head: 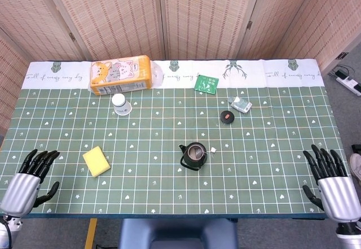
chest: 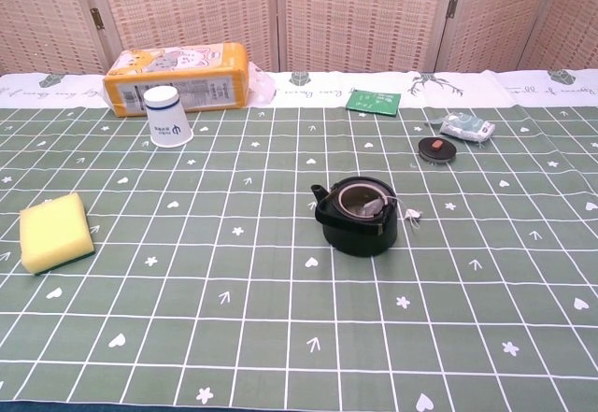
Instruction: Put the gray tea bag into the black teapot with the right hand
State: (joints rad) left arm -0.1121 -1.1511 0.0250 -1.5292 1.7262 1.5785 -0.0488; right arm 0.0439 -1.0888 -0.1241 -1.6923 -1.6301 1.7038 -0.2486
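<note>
At the near table edge, the left hand (head: 25, 182) and the right hand (head: 331, 185) are hovering at opposite corners, fingers spread, holding nothing. Toward mid-table, the black teapot (chest: 357, 214) is standing lidless, with the gray tea bag (chest: 373, 206) lying inside it and its tag (chest: 413, 213) trailing onto the cloth just beside the pot. Well to the left, a yellow sponge (chest: 56, 233) is lying flat. Farther back, the round lid (chest: 436, 149), a paper cup (chest: 166, 117) and an orange package (chest: 178, 76) are sitting apart.
</note>
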